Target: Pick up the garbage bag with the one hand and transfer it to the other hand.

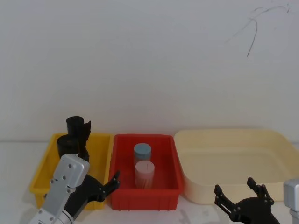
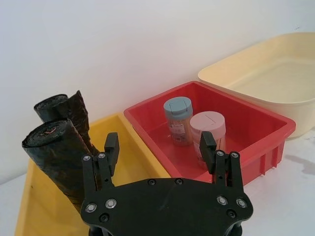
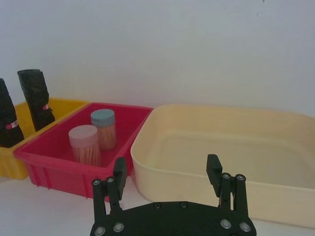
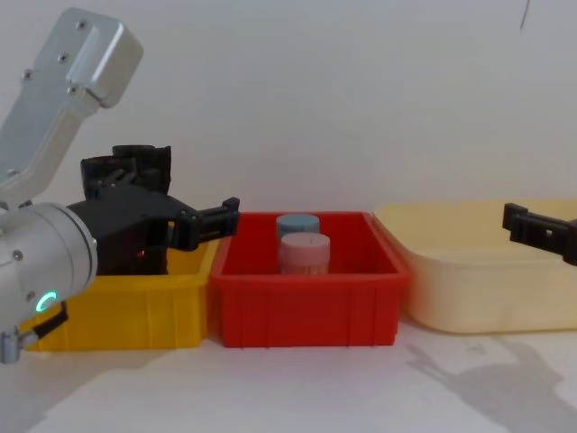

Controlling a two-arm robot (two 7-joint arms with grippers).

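garbage bag (image 1: 67,143) lower half hidden behind the left arm (image 1: 70,175) at the yellow bin's (image 1: 102,142) near edge, right gripper (image 1: 238,187) wrist cut off by the head view's bottom edge, cream tub (image 4: 469,280) right end cropped in the chest view

Lower frame of the head view, left to right: yellow rectangular plastic bin (image 1: 100,144), red rectangular plastic bin (image 1: 145,198) and wide cream plastic tub (image 1: 233,154), side by side on the white worktop (image 4: 297,388). Centre of the red bin: two upright clear jars just beside each other, the grey-blue-lidded jar (image 1: 142,151) behind, the pink-lidded jar (image 1: 144,173) in front. Back of the yellow bin: slim black plastic roll with ragged top (image 1: 78,127), standing. Upper right: thin dark scratch (image 1: 254,28) on the white wall (image 1: 140,60).
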